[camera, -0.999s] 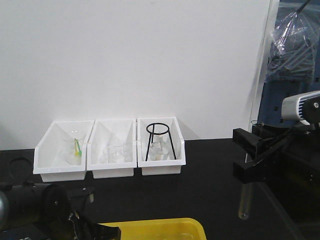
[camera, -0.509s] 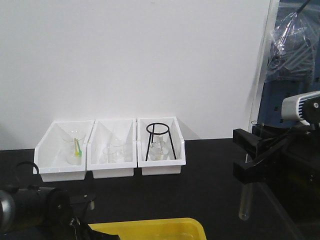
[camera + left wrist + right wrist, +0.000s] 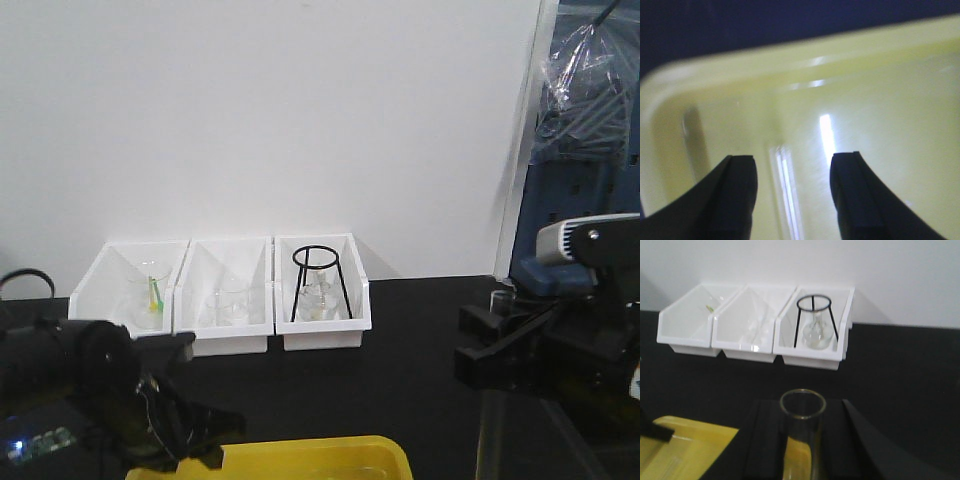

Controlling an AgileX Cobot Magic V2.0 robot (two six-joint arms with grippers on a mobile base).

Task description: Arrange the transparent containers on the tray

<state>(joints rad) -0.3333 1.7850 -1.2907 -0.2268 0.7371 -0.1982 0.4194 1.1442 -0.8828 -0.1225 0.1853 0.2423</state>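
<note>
The right gripper (image 3: 803,430) had moved down, clenching an upright clear glass test tube (image 3: 802,407); next it needed laying flat on the rectangular yellow plastic tray (image 3: 300,447), beneath the gaping left gripper (image 3: 792,165).

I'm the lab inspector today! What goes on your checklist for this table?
Surface: black table, no spills seen.
Job's things: yellow tray; one test tube upright in the right end effector; a blurred clear streak on the tray, probably the second tube.
Clutter: three white bins holding beakers and a flask under a black wire stand.
End effectors: left end effector open over the tray; right shut on the tube.
Cables: black loop beside the left arm.
Surroundings: white wall; plastic bag on a blue panel.
</note>
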